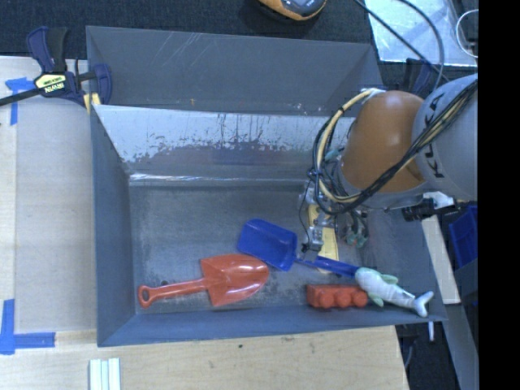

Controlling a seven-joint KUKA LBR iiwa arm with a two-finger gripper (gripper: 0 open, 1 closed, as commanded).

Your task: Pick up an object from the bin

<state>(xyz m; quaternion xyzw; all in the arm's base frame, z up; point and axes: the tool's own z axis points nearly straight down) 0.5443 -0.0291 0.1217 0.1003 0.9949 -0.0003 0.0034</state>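
**Gripper low over blue scoop; grasp state unconfirmed**

We record the bin (114,218) contents from left to right, all lying along the near part of the floor. An orange spade (231,279) lies flat at the left, its thin handle pointing left. Just beside its blade is a blue scoop (266,243), bowl to the left and slim handle running right. The gripper (315,242) stands low over that handle, near where it meets the bowl. We cannot tell whether it is spread or pressed together, nor whether it touches the scoop. Further right lie a red knobbly piece (335,297) and a pale toy fish (388,288), which touch each other at the right-hand near corner.

We judge the scoop the likeliest pick. It looks like moulded plastic: light, stiff and somewhat slick. The handle near the bowl is the soundest hold, being narrow enough to close across and near the balance point. A hold further out on the handle would let the bowl swing down. The wide bowl offers a poorer purchase.
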